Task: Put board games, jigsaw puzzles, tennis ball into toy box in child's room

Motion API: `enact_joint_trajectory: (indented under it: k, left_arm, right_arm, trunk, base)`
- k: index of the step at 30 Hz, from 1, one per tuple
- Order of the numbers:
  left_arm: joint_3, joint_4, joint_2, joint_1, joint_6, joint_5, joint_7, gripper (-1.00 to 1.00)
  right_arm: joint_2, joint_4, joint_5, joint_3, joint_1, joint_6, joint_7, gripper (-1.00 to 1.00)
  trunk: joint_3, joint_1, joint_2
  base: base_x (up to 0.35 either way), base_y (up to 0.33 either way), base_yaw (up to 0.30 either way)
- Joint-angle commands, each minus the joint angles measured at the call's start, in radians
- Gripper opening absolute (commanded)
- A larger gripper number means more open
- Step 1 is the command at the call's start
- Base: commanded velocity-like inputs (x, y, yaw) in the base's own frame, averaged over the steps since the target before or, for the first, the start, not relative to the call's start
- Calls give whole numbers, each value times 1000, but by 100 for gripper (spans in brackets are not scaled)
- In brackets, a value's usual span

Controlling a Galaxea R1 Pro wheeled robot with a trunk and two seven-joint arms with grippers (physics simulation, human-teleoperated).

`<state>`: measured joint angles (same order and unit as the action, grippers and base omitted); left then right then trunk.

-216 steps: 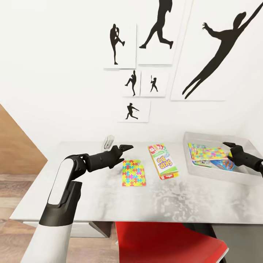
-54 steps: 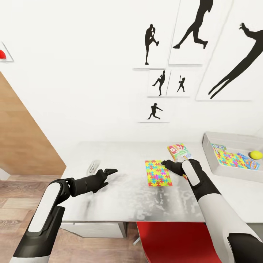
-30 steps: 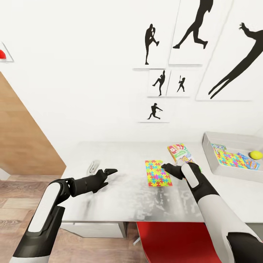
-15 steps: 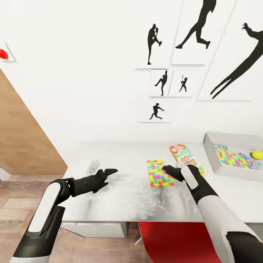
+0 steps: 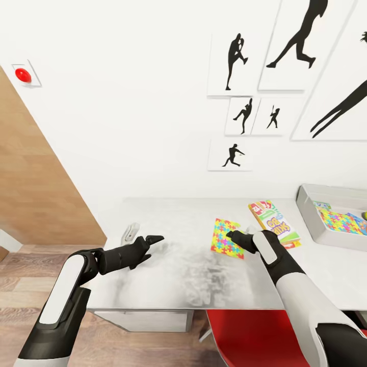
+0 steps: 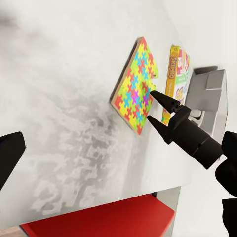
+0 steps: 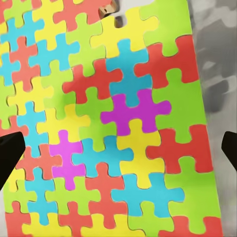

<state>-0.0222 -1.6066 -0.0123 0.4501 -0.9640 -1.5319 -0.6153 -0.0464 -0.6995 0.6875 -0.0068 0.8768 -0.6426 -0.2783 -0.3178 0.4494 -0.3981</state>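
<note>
One jigsaw puzzle (image 5: 227, 237) lies flat on the pale table (image 5: 173, 275), with the "SKIP BO" board game (image 5: 275, 224) beside it on the right. My right gripper (image 5: 230, 235) is open and hovers over the puzzle's near right part; the right wrist view has the puzzle (image 7: 133, 113) spread between its two fingers. In the left wrist view that gripper (image 6: 154, 106) shows its fingers apart beside the puzzle (image 6: 134, 94). My left gripper (image 5: 155, 238) is open and empty over the table's left part. The toy box (image 5: 312, 214) at the far right holds the other jigsaw puzzle (image 5: 340, 222). The tennis ball is almost out of view.
A small white-grey object (image 5: 130, 233) lies on the table beside my left gripper. A red chair seat (image 5: 265, 336) sits under the table's front edge. A wooden panel (image 5: 30, 193) stands to the left, and silhouette pictures hang on the wall.
The whole picture has slid right as the camera turned left, cutting off part of the toy box. My right gripper stays over the puzzle. The left arm holds still.
</note>
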Motion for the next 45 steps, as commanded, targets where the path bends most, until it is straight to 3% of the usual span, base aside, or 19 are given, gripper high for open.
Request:
enact_joint_trajectory:
  k: [1,17,18,21,28,36,45]
  left_arm:
    - [-1,-1,0,1,0,-10,-10,100]
    - [-1,-1,0,1,1,-10,-11,100]
    - [-1,-1,0,1,1,-10,-11,100]
    - [-1,-1,0,1,1,-10,-11,100]
    - [-1,-1,0,1,1,-10,-10,100]
    - [-1,-1,0,1,1,-10,-11,100]
    - [-1,-1,0,1,1,-10,-12,100]
  right_arm:
    - [-1,-2,11,-1,1,-3,-9,100]
    - [-10,-2,10,-2,4,0,-11,100]
    - [-10,-2,11,-8,4,0,-11,100]
    - [-10,0,11,-85,4,0,-10,100]
    - [-8,0,11,-119,2,0,-10,100]
    - [-5,0,11,-121,2,0,-9,100]
    - [-4,0,10,-121,2,0,-10,100]
  trunk:
    - [-2,1,-2]
    - [-2,1,-2]
    - [-2,1,-2]
    - [-2,1,-2]
    - [-1,1,-2]
    - [2,1,-2]
    - [3,1,-2]
  base:
    - [0,26,0]
    - [53,19,0]
    - [163,34,0]
    - [57,12,0]
    - [13,3,67]
    - [1,0,250]
    - [0,0,45]
